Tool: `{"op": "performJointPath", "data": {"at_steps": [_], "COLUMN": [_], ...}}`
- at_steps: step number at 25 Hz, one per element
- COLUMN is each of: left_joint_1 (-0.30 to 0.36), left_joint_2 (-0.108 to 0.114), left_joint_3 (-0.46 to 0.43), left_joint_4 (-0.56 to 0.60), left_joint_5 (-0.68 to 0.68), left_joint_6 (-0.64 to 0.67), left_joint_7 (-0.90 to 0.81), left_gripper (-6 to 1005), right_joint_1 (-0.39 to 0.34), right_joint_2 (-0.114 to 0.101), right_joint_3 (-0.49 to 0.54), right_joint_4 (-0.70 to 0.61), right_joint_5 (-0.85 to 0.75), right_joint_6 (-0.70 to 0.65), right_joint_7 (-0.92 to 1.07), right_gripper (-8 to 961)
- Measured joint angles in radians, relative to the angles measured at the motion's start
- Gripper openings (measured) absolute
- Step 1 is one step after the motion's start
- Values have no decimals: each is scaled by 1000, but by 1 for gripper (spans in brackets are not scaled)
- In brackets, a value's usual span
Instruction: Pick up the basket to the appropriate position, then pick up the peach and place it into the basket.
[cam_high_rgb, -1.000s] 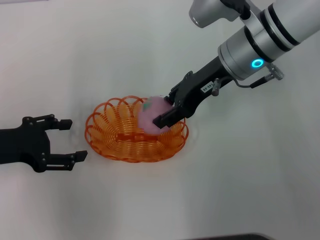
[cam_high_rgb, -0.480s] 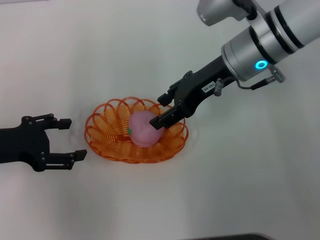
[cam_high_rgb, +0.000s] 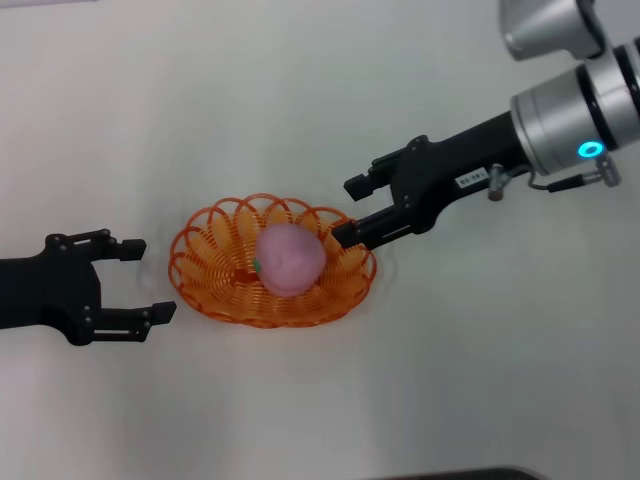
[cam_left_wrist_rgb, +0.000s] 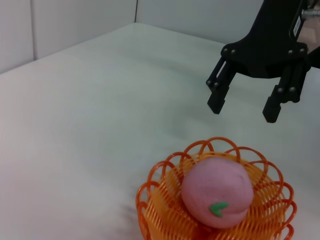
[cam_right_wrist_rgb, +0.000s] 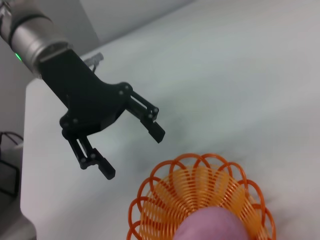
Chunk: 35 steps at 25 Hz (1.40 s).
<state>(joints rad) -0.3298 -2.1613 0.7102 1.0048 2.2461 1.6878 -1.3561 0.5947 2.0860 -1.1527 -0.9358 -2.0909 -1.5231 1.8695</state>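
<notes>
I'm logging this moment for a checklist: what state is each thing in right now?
peach: lying inside the basket, free of both end effectors.
basket: upright on the table, holding the peach, nothing gripping it.
right end effector: open, empty, above the basket's rim on the robot's right.
left end effector: open, empty, beside the basket on the robot's left, not touching it.
table: white, bearing the basket.

We see open table (cam_high_rgb: 300, 100) along the far edge; mid-table, the basket (cam_high_rgb: 205, 275) stands between both open grippers.
</notes>
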Motion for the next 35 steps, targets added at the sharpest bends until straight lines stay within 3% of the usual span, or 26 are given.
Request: {"op": "performJointPath", "data": {"at_steps": [16, 35], "left_joint_1": [0, 24], "left_joint_2": [-2, 0], "left_joint_3": [0, -5], "left_joint_4": [-5, -5], "left_joint_5": [-2, -2], "left_joint_6": [25, 46], "left_joint_7": [0, 0], "left_gripper": [874, 875], "right_joint_1": [-215, -347], "right_joint_2": [5, -2], "right_joint_3": [105, 271], "right_joint_4": [16, 129], "right_joint_5": [113, 106], "right_joint_6": [-14, -21], "right_joint_7": [-348, -593], "right_gripper": [749, 802]}}
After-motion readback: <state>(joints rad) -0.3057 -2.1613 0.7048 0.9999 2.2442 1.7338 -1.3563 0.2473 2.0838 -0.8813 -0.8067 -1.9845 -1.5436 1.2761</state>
